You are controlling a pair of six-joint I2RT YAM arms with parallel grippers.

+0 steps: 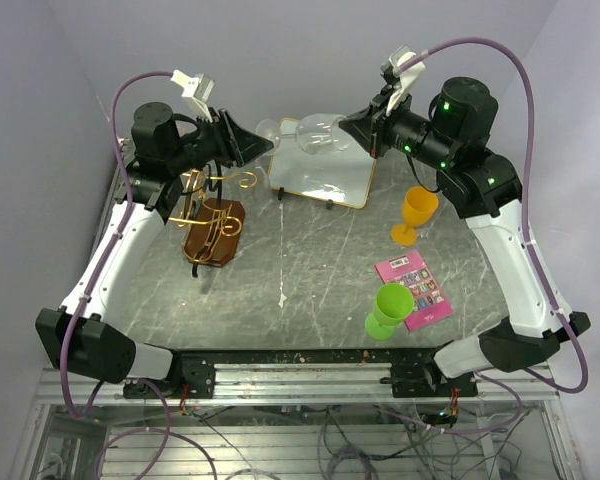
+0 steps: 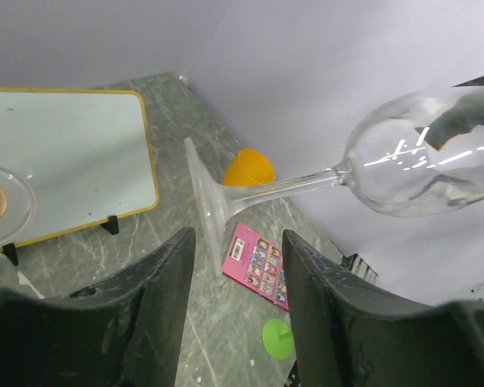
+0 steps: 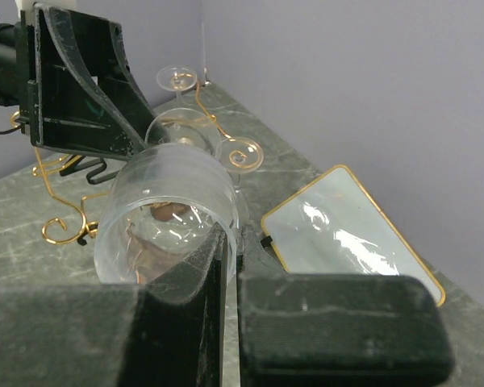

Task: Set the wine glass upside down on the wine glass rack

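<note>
The glass (image 1: 315, 135) hung on its side in the air above the back of the table, over the board (image 1: 325, 180) and well above the rack (image 1: 223, 228), which stood to the left. The right claw (image 3: 232, 238) was pinched on the rim, one finger inside the bowl (image 2: 423, 157) and one outside. The left claw (image 2: 238, 238) stood agape, holding nothing. Its jaws were just short of the foot (image 2: 203, 197), which pointed its way.

The glass looked light, thin-walled, rigid, slick and easily broken. The rim is probably its weakest part, so a hard squeeze there risks a crack, and a loose one risks a slip. The stem (image 2: 282, 187) seems the safer hold, near the foot. That would leave the foot free to slide into a gold curl with the bowl hanging down.

By count:
- One glass was in hand.
- Two clear discs (image 2: 2, 205) lay at gold curls. They may have been the feet of two more glasses, but that was not certain.
- There was one rack and one board.
- There were two plastic goblets, an orange goblet (image 1: 417, 213) and a green goblet (image 1: 388, 308).
- One pink card (image 1: 420, 285) lay beside the green goblet
</note>
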